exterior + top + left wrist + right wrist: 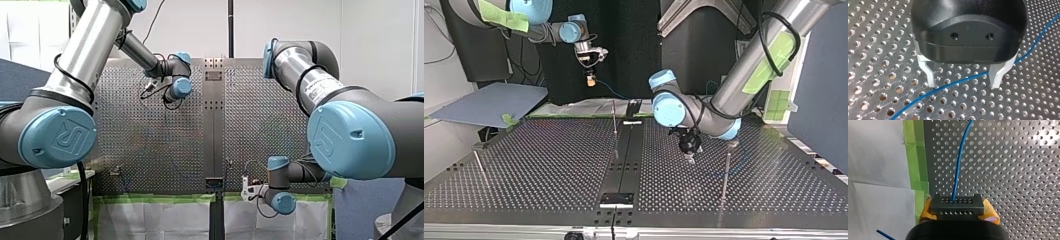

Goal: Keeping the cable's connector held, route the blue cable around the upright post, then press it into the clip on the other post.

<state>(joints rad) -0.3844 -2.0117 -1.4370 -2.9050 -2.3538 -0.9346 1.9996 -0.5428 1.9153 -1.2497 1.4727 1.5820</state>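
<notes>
Over the perforated metal table (878, 50), left gripper (964, 86) spread astride the thin blue cable (943, 88); right gripper's (959, 211) yellow pads (926, 211) pinch a boxy grey connector (957, 205).

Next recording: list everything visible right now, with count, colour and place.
table: one, silver, perforated, under both arms.
cable: one, blue, from the connector out across the table.
connector: one, grey, in the right claw.
posts: three, thin metal, upright at the top view's left, middle and right.
tape: strips, green, along the table's edge.
board: one, blue-grey, beside the table at the top view's left.
left claw: one, black with pale fingers, open, astride the cable.
right claw: one, yellow pads, shut on the connector.
</notes>
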